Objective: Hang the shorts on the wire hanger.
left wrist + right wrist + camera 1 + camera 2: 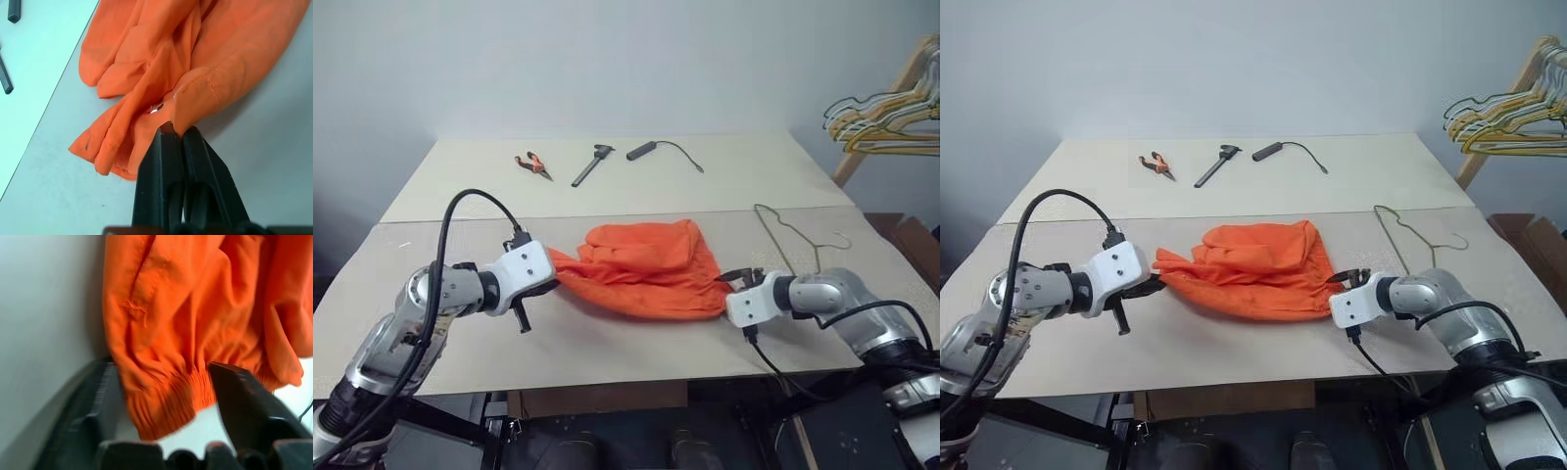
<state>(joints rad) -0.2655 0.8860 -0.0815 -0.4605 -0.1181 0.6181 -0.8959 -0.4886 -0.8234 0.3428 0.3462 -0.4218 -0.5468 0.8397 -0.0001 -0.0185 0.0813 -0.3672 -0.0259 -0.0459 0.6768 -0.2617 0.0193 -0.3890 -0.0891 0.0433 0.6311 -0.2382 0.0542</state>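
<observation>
Shorts crumpled on table between both arms: light, soft, limp cloth, will sag, best hold at elastic waistband. Left gripper pressed shut, pinching fabric edge. Right gripper spread around gathered waistband, not yet clamped. Wire hanger flat just beyond right gripper.

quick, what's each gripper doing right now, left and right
Left gripper: shut on the shorts.
Right gripper: open, its fingers either side of the shorts' waistband, not clamped.
</observation>
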